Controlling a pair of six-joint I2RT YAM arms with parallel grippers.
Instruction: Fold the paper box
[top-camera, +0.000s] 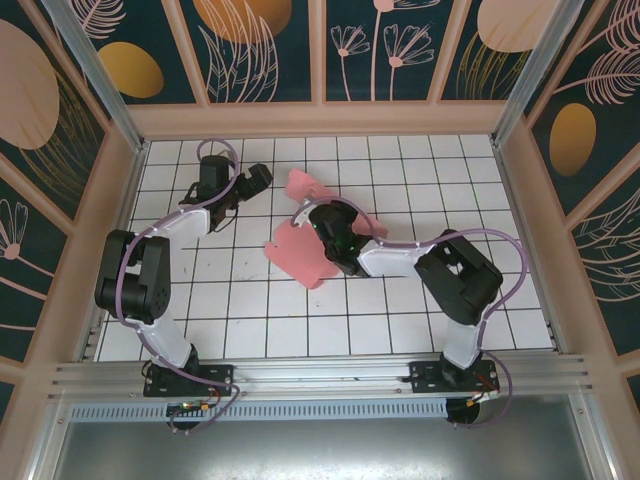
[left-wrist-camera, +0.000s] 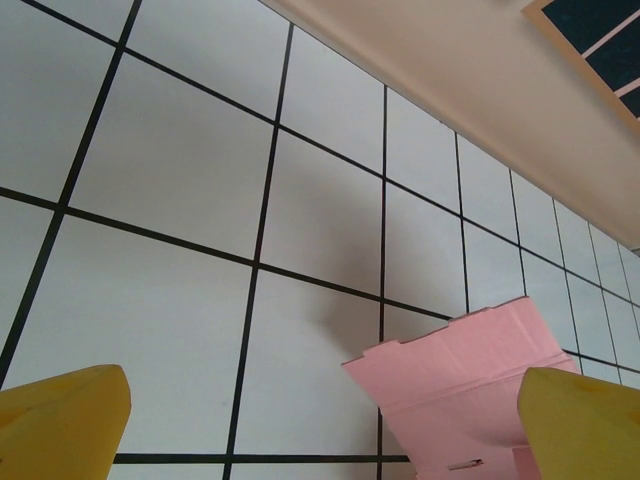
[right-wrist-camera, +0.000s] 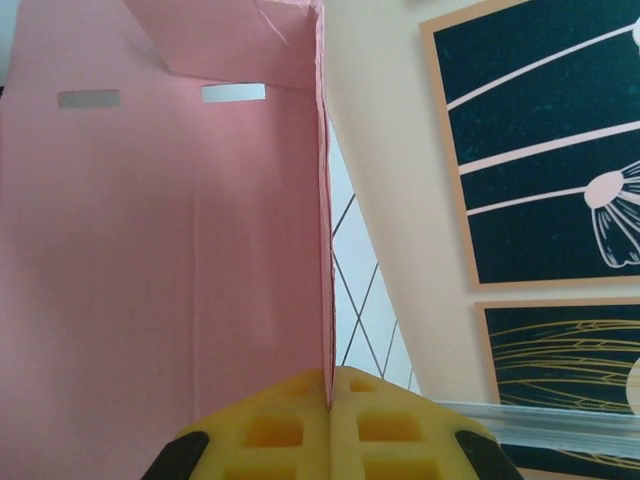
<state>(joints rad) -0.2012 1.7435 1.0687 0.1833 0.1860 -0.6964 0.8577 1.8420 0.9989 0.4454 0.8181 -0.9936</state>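
The right pincer is clamped fully shut on a thin edge of the paper box. On the wrist cam the card's edge is sandwiched right between the two yellow fingers. One pink panel runs away from the grip and another folds across its far end. There are two little slots cut near that fold.

The left pincer is spread as wide as it goes and has nothing in it. It hangs over the surface out toward the far-left corner and faces the box's nearest flap.

The box itself sits about mid-surface, a touch toward the far edge, and it's only partly folded. One panel reaches toward the near-left and another flap sticks out toward the far edge.

My read on handling: this is thin card, so super light and floppy across the panels and only really stiff along the creases. It'll probably skate on the smooth tiles if you push it with nothing holding it down. Pinch the middle of a panel and I'd expect it to buckle or dent. I'd grab flaps by their free edges, close to a crease, and keep one pincer anchoring the body while the other swings a flap over. Go easy near the slots, that looks like the tear-prone bit.
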